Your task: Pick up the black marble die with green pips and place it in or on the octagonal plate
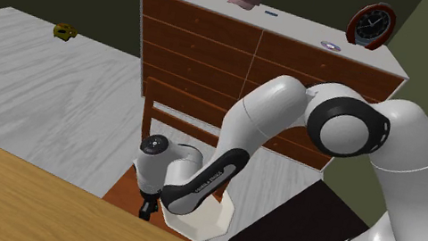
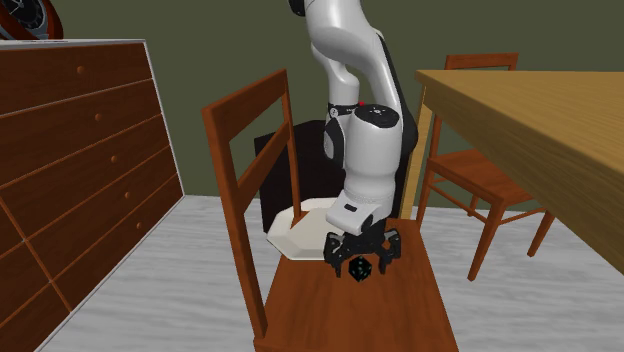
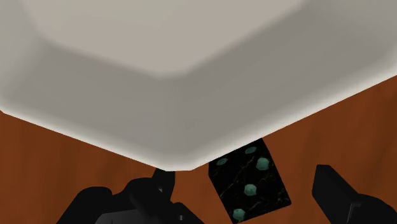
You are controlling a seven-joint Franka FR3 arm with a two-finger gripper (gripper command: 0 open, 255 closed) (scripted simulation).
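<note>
Hand (image 2: 362, 256) points straight down, wide open, straddling without touching the die (image 3: 249, 182) beside the plate (image 3: 191, 83).

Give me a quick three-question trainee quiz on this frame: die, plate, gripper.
1. True or false: the black marble die with green pips lies inside the white octagonal plate.
2. Pick one. The black two-finger gripper is: A) shut on the die; B) open, with a finger on either side of the die; C) shut on nothing.
3. Short answer: what do the die and the plate both rest on?

Key: 1 false, the die lies beside the plate, outside its rim. 2 B. 3 the seat of the brown wooden chair.
</note>
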